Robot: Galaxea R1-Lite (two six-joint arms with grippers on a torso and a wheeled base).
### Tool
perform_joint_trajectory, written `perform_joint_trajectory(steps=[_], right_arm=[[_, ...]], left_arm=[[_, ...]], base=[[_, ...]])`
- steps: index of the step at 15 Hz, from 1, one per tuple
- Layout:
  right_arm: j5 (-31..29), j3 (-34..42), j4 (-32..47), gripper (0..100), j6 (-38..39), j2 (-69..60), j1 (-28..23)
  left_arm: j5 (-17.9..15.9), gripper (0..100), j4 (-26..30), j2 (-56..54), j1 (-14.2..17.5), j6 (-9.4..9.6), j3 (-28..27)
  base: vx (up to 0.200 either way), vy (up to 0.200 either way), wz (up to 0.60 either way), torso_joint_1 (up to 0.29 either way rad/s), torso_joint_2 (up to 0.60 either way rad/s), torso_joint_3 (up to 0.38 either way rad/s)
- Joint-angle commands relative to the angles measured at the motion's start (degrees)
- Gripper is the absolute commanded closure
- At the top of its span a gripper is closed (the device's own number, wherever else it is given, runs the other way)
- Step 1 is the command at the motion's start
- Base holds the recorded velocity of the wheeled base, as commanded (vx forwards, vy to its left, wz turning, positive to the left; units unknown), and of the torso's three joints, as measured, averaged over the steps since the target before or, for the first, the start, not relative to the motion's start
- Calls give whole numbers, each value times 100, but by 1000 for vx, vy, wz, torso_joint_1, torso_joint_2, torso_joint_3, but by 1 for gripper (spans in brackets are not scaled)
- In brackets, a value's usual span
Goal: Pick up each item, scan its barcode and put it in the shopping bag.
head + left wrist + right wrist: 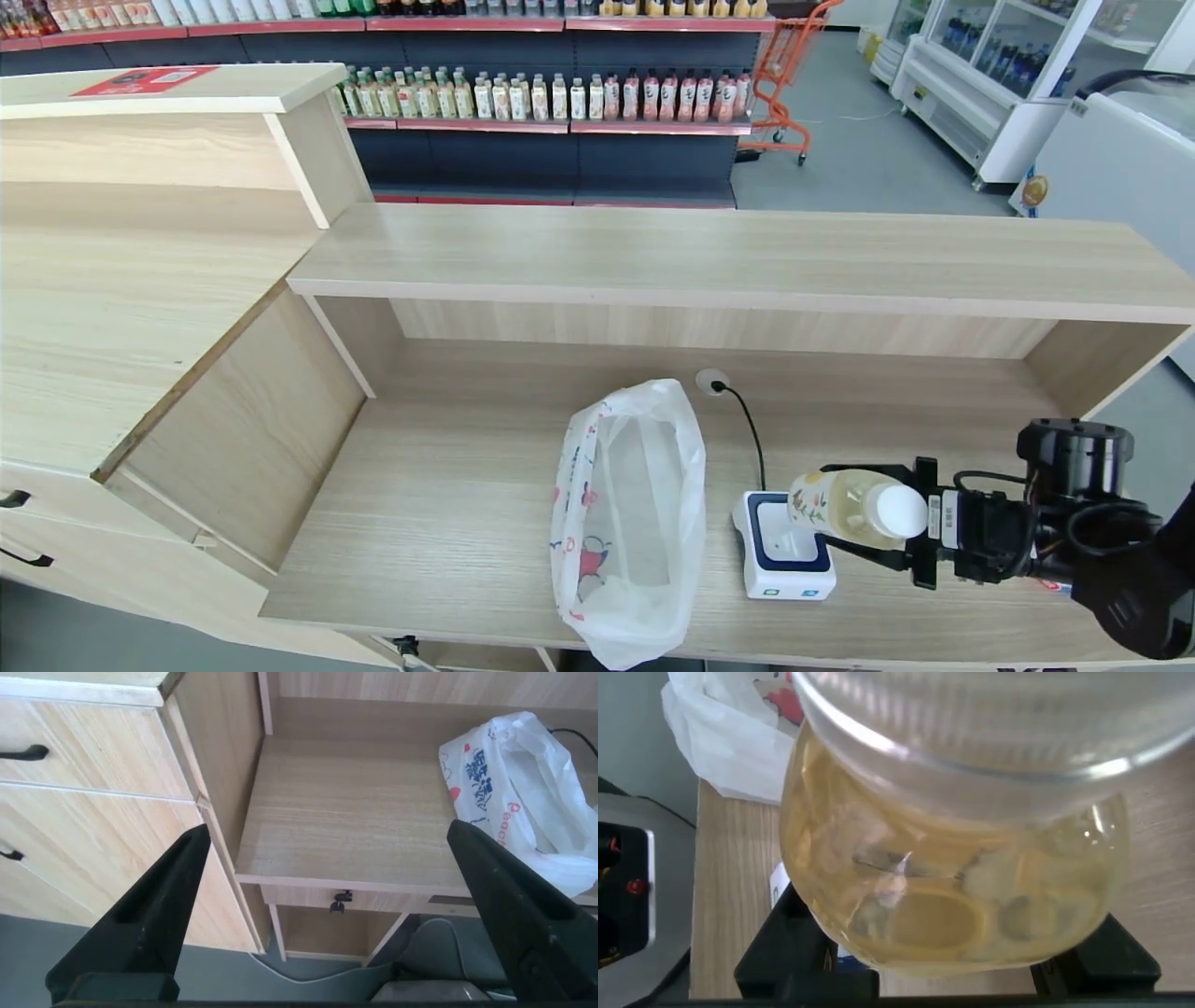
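My right gripper (873, 513) is shut on a clear bottle (854, 507) of pale yellow drink with a white cap, held lying sideways just above the white and blue barcode scanner (782, 558). In the right wrist view the bottle (957, 840) is very close, with the scanner (799, 952) beneath it. The white plastic shopping bag (630, 518) lies open on the counter to the left of the scanner, and shows again as a bag (523, 793) in the left wrist view. My left gripper (332, 924) hangs open and empty higher than the counter's front edge.
A black cable (747, 425) runs from the scanner back to a grommet (712, 381). The wooden counter (448, 504) has a raised shelf (728, 257) behind and a side wall (243, 420) on the left. Drawers with black handles (23, 754) stand at the left.
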Motion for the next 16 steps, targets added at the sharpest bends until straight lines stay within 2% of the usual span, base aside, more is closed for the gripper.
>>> perform_joint_trajectory(steps=[1, 4, 6, 9, 16], right_arm=[[17, -468, 130, 100, -219, 543, -73], [219, -1109, 490, 100, -940, 991, -46], [386, -1382, 842, 100, -1019, 1106, 156], [466, -1637, 895, 100, -1133, 1290, 411], [448, -1839, 877, 100, -1388, 1475, 402]], left_arm=[[0, 0, -1, 9, 1, 0, 0], [0, 0, -1, 9, 1, 0, 0], [0, 0, -1, 0, 1, 0, 0], [0, 0, -1, 9, 1, 0, 0], [0, 0, -1, 9, 1, 0, 0]], base=[[0, 0, 0, 0, 0, 0], [0, 0, 0, 0, 0, 0], [0, 0, 0, 0, 0, 0], [0, 0, 0, 0, 0, 0], [0, 0, 0, 0, 0, 0]])
